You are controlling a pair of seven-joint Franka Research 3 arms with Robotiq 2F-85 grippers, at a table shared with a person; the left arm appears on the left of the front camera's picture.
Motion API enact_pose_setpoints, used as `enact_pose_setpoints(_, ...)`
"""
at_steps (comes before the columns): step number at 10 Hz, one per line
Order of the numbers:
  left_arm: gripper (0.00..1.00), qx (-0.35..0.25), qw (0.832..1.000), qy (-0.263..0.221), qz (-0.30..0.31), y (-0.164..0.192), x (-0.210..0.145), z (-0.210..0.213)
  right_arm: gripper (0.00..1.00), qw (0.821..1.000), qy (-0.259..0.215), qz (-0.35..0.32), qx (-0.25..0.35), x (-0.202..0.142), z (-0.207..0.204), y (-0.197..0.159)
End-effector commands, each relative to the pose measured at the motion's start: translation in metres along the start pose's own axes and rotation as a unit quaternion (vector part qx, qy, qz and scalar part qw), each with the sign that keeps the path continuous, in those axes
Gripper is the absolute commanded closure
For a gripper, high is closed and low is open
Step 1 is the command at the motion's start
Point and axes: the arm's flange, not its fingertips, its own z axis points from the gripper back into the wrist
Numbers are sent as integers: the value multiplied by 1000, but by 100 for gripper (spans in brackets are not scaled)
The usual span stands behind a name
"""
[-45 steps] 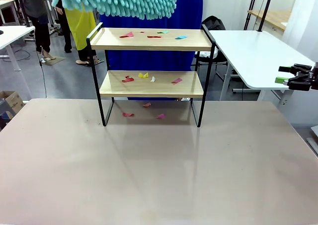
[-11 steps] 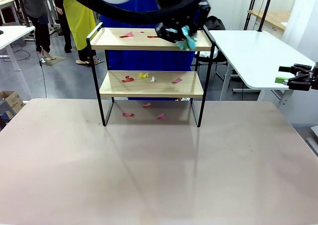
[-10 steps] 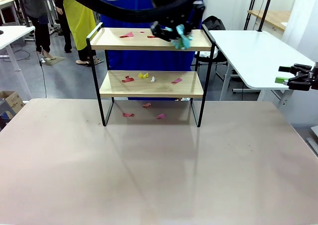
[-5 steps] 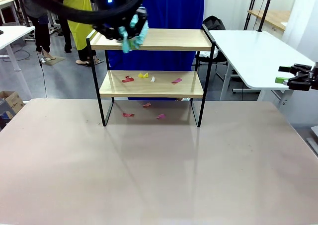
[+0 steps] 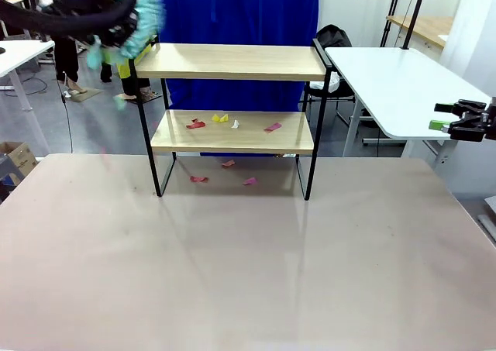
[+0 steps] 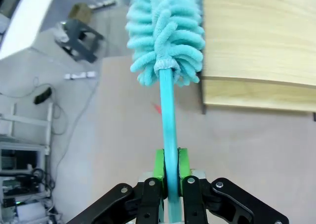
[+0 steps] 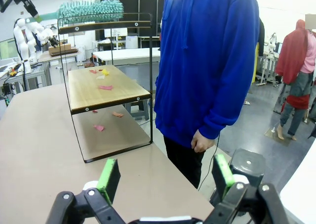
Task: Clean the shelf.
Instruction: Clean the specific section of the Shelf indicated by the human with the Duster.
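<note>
A wide pale table [image 5: 248, 273] is filling the near part of a busy workroom, and a person [image 7: 207, 61] in a blue top is standing at its far side; the shelf [image 5: 232, 95] is standing on the far part of the table, just in front of that person; a fluffy turquoise duster [image 6: 165, 31] is hanging in the air just off the shelf's left end, level with the top board [image 5: 232, 60], its head blurring in the front view. The left gripper [image 6: 170, 160] is holding the duster, its green pads [image 6: 159, 164] pressing together on the thin handle; the right gripper [image 7: 166, 177] is waiting well off to the right of the shelf, its fingers [image 7: 109, 177] spreading wide apart with nothing between them. Small paper scraps [image 5: 196, 123], red, yellow, white and pink, are lying on the lower board [image 5: 232, 138], and a few more are lying on the table beneath it.

Against the pictures from a few seconds back, the top board is now showing bare where red, green and blue scraps were lying; the duster has been travelling from the right end to past the left end; the shelf is sitting slightly further left; the right gripper is staying where it was.
</note>
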Motion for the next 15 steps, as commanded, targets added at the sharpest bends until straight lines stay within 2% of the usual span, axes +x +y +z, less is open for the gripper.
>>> enact_pose_setpoints(1,87,3,999,-40,-12,3,-8,27,0,1000,-2,2,0,3,-1,2)
enact_pose_setpoints(3,87,-87,994,-59,-12,-10,-12,60,0,1000,-2,2,0,3,-1,2)
enact_pose_setpoints(4,87,1,999,-39,-5,4,-6,36,0,1000,-2,2,0,3,-1,2)
enact_pose_setpoints(7,87,1,999,-39,-5,4,-6,36,0,1000,-2,2,0,3,-1,2)
enact_pose_setpoints(8,87,-14,999,-37,-2,-1,-7,38,0,1000,-2,2,0,3,-1,2)
enact_pose_setpoints(9,87,-63,996,-55,-24,14,-10,46,0,1000,-2,2,0,3,-1,2)
enact_pose_setpoints(11,87,-114,989,-70,-64,53,-17,57,0,1000,-2,2,0,3,-1,2)
enact_pose_setpoints(12,87,-156,981,-67,-94,72,-23,60,0,1000,-2,2,0,3,-1,2)
enact_pose_setpoints(13,87,-211,965,-66,-137,90,-29,64,0,1000,-2,2,0,3,-1,2)
enact_pose_setpoints(15,87,-277,933,-76,-217,112,-39,71,0,1000,-2,2,0,3,-1,2)
